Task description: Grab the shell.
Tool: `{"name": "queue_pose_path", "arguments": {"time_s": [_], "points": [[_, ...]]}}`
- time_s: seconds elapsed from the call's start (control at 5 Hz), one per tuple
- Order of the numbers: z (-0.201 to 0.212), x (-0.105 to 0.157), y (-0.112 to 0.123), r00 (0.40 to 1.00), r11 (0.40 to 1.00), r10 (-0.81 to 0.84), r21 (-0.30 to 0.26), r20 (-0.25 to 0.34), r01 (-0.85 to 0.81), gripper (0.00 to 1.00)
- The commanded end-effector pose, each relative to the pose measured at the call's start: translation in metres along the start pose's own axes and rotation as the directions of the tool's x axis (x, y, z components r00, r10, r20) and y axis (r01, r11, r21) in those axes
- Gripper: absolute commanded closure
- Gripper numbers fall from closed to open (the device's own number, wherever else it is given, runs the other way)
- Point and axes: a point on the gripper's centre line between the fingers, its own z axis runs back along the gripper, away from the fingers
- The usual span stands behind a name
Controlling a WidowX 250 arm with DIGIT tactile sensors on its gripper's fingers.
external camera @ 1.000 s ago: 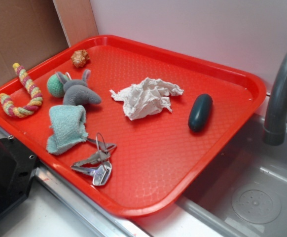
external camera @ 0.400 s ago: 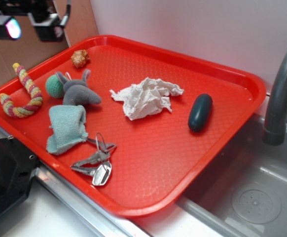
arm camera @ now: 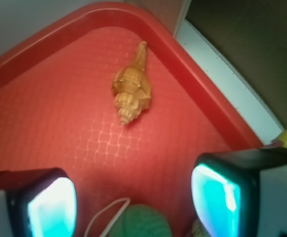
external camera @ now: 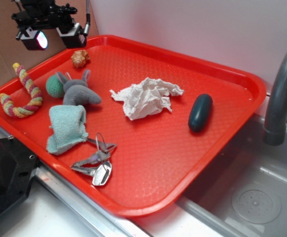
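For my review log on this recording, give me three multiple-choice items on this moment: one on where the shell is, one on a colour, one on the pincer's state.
1. Where does the shell lie on the red tray?
A. in a far corner near the rim
B. under the white tissue
C. beside the keys

2. What colour is the oval object right of the tissue?
A. yellow
B. dark teal
C. white

3. What state is the pincer in?
A. shut on the shell
B. open, above the tray, holding nothing
C. shut on the tissue

Answers:
1 A: the wrist view shows the shell close to the tray's curved corner.
2 B: it is dark blue-green against the red.
3 B: the two fingers stand apart in the wrist view, with the shell lying free beyond them.
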Motion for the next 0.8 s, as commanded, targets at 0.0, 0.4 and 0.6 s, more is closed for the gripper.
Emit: {"name": "queue_pose_path", "arguments": {"time_s": [0.0, 0.4, 0.6], "points": [[0.008, 0.006, 0.005, 0.999, 1.000, 0.012, -0.001, 0.030, -0.012, 0.00], [-0.034, 0.028, 0.005, 0.997, 0.998, 0.062, 0.006, 0.044, -0.063, 0.00], [-0.053, 0.039, 0.012, 0.996, 0.996, 0.084, 0.032, 0.040, -0.086, 0.00]]}}
